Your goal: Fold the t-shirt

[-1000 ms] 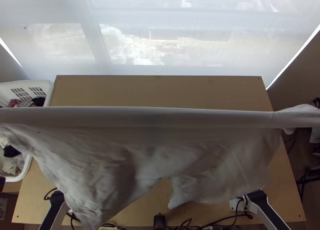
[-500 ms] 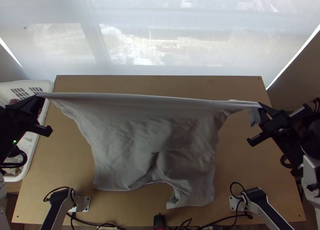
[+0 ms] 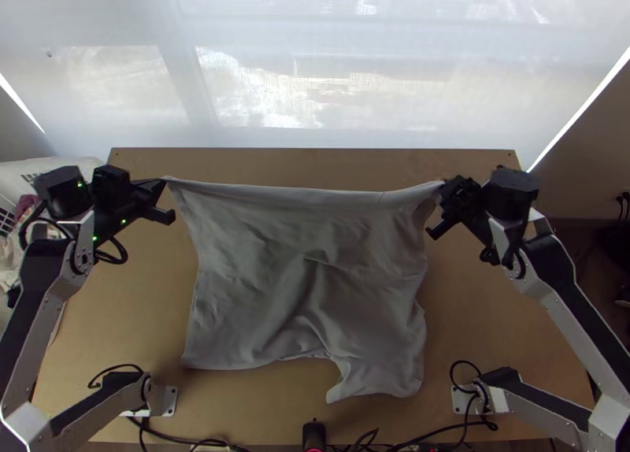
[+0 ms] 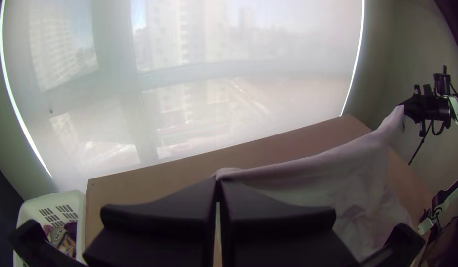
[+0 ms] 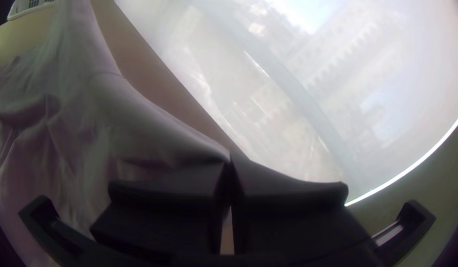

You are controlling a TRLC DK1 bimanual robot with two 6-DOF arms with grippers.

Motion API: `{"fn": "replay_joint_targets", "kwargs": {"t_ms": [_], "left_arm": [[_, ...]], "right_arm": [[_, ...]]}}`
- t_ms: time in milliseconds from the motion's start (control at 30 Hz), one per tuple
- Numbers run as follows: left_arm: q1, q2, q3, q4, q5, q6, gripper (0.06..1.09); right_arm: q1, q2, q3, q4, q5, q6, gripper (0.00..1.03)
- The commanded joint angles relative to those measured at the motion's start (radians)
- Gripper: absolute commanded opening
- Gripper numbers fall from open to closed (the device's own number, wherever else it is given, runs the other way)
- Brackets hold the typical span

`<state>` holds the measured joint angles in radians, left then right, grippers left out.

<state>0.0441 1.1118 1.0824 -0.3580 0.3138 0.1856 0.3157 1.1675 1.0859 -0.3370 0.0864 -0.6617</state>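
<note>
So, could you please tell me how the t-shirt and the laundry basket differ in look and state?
The t-shirt is grey, while the basket is white with slots in its wall. The t-shirt is wrinkled cloth, its far edge stretched between the left gripper and the right gripper; the basket is open and keeps its shape, with clothes inside, by the table's left side. Both are plain in colour.
</note>
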Motion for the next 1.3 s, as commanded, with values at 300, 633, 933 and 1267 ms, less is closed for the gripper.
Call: {"fn": "replay_joint_targets", "kwargs": {"t_ms": [300,633,933,1267], "left_arm": [[-0.038,0.531,0.143,0.269,-0.143,-0.048,0.09],[0.037,0.735,0.356,0.281,-0.228,-0.080,0.09],[0.039,0.864,0.494,0.261,-0.252,-0.078,0.09],[0.010,0.953,0.542,0.248,-0.266,-0.074,0.09]], "right_arm": [[0.002,0.558,0.276,0.176,0.001,-0.006,0.03],[-0.026,0.745,0.439,0.199,0.001,-0.001,0.03],[-0.035,0.897,0.597,0.194,0.001,0.002,0.03],[-0.024,1.003,0.669,0.201,0.004,0.034,0.03]]}}
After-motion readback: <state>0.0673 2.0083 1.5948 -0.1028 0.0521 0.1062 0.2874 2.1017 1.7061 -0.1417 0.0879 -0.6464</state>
